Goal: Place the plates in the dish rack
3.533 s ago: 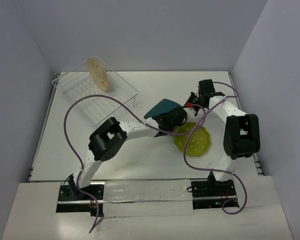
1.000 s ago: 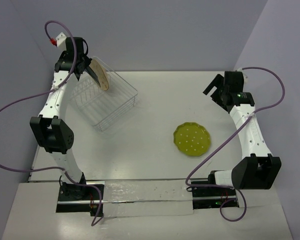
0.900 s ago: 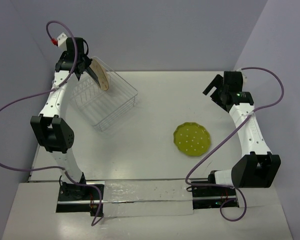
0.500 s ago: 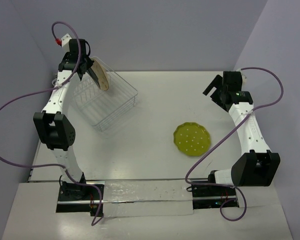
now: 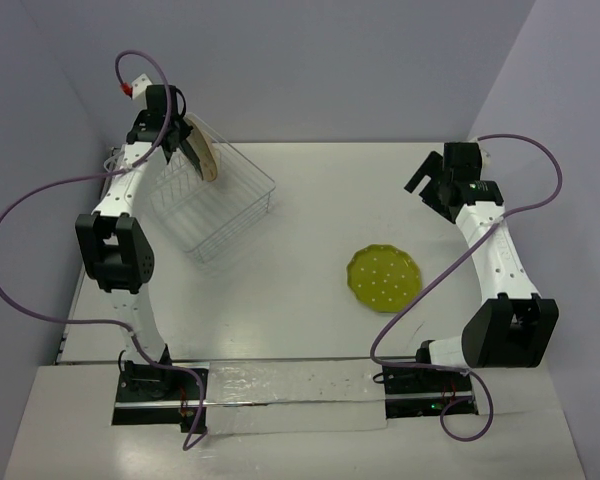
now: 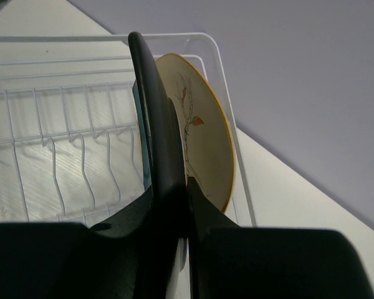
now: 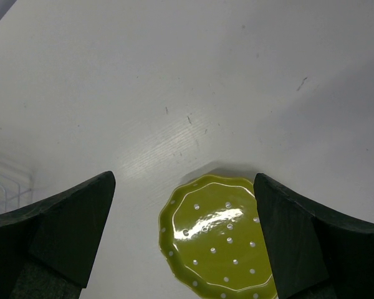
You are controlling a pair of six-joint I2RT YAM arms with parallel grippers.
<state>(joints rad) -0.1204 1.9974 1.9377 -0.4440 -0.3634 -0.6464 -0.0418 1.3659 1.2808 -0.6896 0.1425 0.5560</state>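
The left gripper (image 5: 172, 140) is clamped on the teal plate (image 6: 151, 106), which stands upright in the rack (image 5: 235, 215) at the table's (image 5: 300, 310) 10 o'clock, just beside the cream plate (image 6: 206, 143). The right gripper (image 7: 184, 179) hangs wide open, and the green plate (image 7: 221, 243) lies flat at 4 o'clock.

robot test cell in a laboratory. flat white table (image 5: 310, 200) is boxed in on three sides by bare lavender-grey panel walls (image 5: 330, 70). white-and-black jointed left arm (image 5: 120, 195) and right arm (image 5: 495, 255) are bolted at the table's near edge, trailing purple cables (image 5: 140, 54). housewares on the table serve as props: white wire dish rack (image 5: 205, 215), yellow-green dotted plate (image 5: 384, 278).
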